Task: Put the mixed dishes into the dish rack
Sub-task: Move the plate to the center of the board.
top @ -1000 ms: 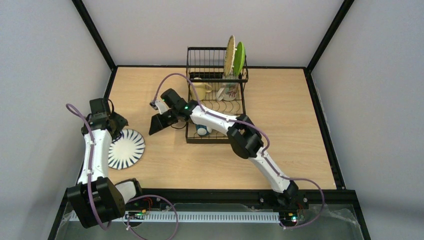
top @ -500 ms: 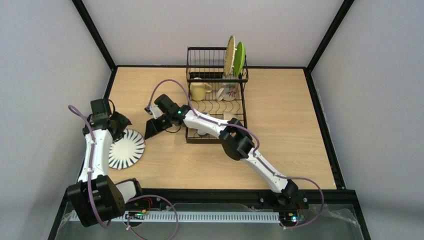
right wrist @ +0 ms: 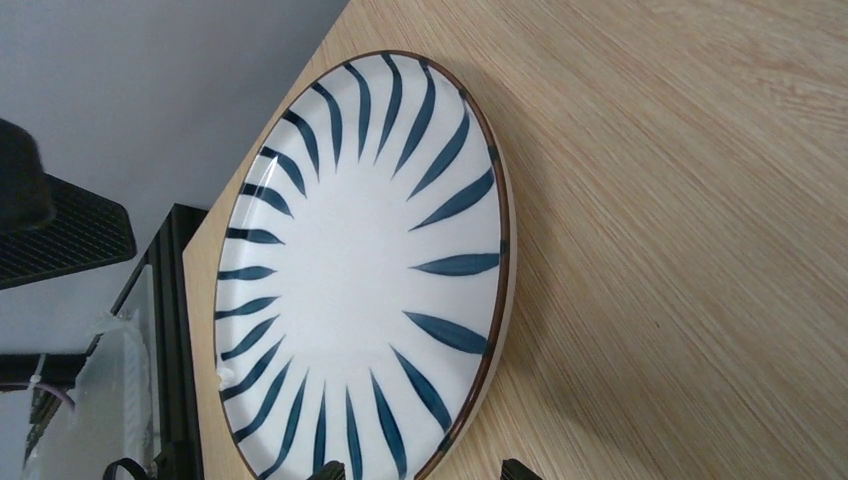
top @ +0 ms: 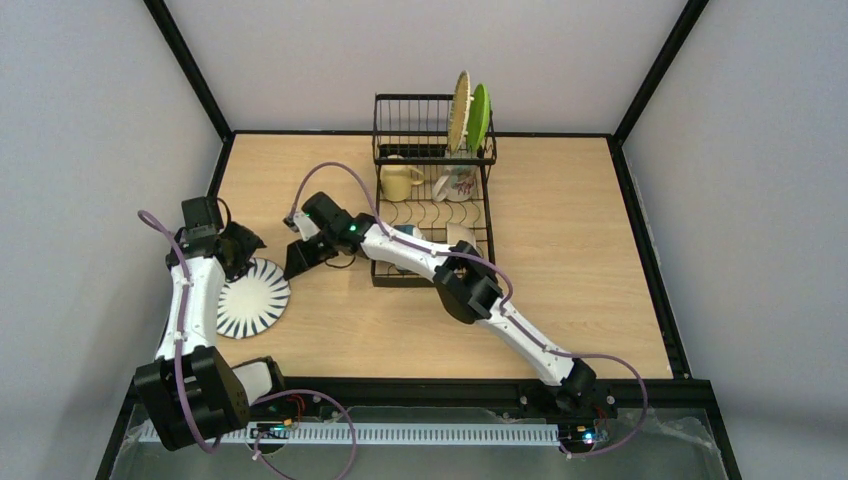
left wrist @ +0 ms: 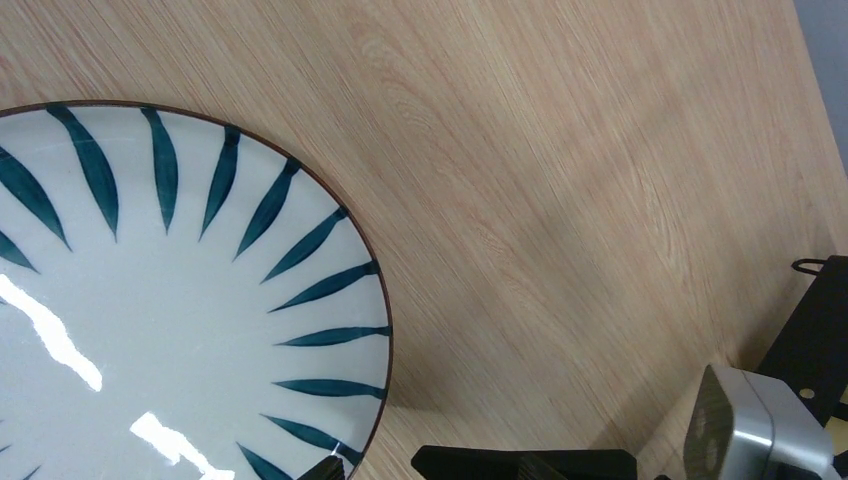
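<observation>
top view: the black-striped white plate [top: 253,297] is seen flat on the table [top: 560,260], well apart from the dish rack [top: 435,215]. the left gripper [top: 238,252] is held over the plate's far rim, jaws apart and empty. the right gripper [top: 303,256] is lowered just beside its right edge, likewise spread with nothing held. the tan woven-look plate [top: 460,108] and lime green plate [top: 479,115] are stood upright in the rack.

left wrist view: the rim is shown lying flush on the wood, so the plate could be pushed rather than lifted.

right wrist view: both fingertips are aimed low at the near rim. a shove could send the plate toward the close left border, and the grippers could be knocked together. bare wood is left open toward the rack.
</observation>
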Controlling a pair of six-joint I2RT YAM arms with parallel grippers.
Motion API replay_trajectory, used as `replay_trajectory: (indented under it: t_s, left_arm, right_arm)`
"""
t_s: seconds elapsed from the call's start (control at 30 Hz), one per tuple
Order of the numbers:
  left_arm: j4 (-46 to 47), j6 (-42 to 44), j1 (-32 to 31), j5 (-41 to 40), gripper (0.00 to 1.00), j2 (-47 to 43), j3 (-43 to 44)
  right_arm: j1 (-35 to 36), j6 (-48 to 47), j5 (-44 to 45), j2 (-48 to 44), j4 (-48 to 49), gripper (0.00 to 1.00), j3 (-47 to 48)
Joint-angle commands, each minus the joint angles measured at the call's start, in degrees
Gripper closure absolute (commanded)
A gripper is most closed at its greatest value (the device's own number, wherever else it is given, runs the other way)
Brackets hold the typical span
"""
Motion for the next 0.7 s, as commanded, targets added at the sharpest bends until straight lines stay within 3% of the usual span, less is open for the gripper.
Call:
replay_trajectory:
  t_s: [0.0, 0.3, 0.67]
  left_arm:
    - [0.11, -0.83, 0.05, 0.7, 0.01, -0.6, -1.59]
    - [-1.48, -2.07, 1.53, -0.22, 0.01, -4.12, -7.67]
    - [1.41, -6.82, 2.81, 0.58, 0.02, -7.52, -15.14]
  right_arm:
    - [1.28, -1.12, 1.6, 2.51, -1.71, 0.12, 2.29]
    - [1.34, -6.08, 17.42, -4.27, -5.89, 0.12, -2.11]
    - [1.02, -6.53, 19.61, -8.67, -7.35, 0.12, -4.98]
